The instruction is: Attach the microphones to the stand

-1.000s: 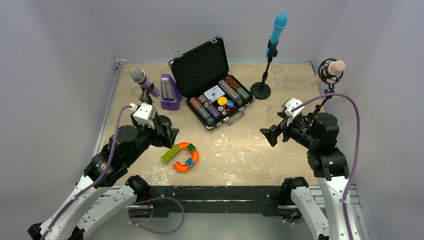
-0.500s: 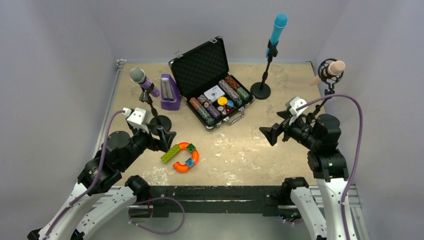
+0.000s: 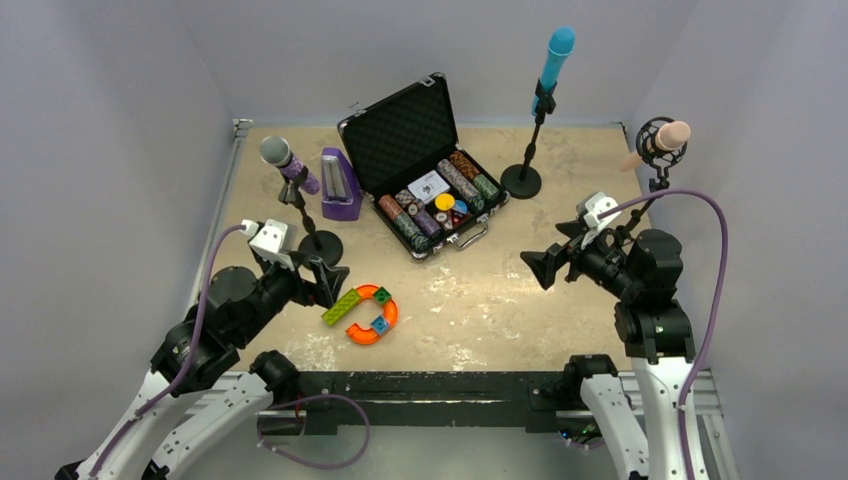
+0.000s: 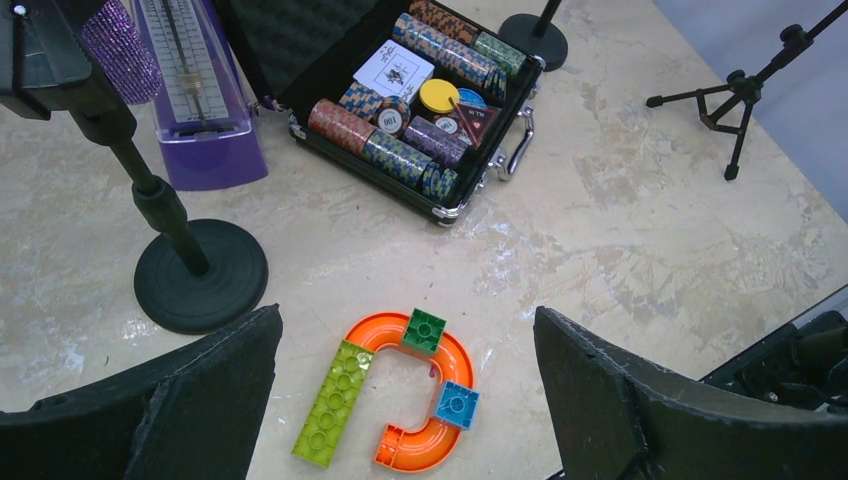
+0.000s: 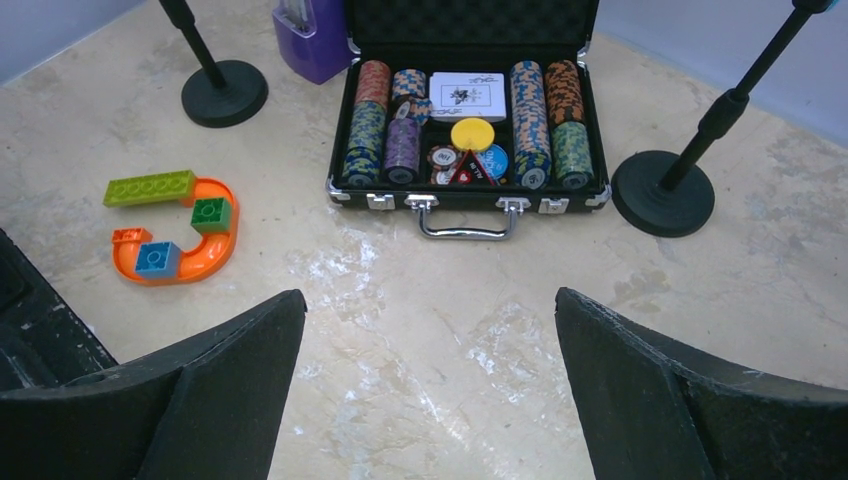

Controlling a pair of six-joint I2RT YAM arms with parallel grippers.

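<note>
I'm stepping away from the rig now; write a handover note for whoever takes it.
Left hand: open, empty.
Right hand: open, empty.
Purple microphone: clipped on the left stand.
Cyan microphone: upright on the far stand.
Pink microphone: in the right stand's ring mount.
Done: all three look mounted.
Left: nothing obvious; perhaps check they sit firmly.

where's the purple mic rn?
Top view, left side of the table: the purple microphone sits tilted at the top of the round-base stand, just left of the purple metronome and the open chip case.
</note>
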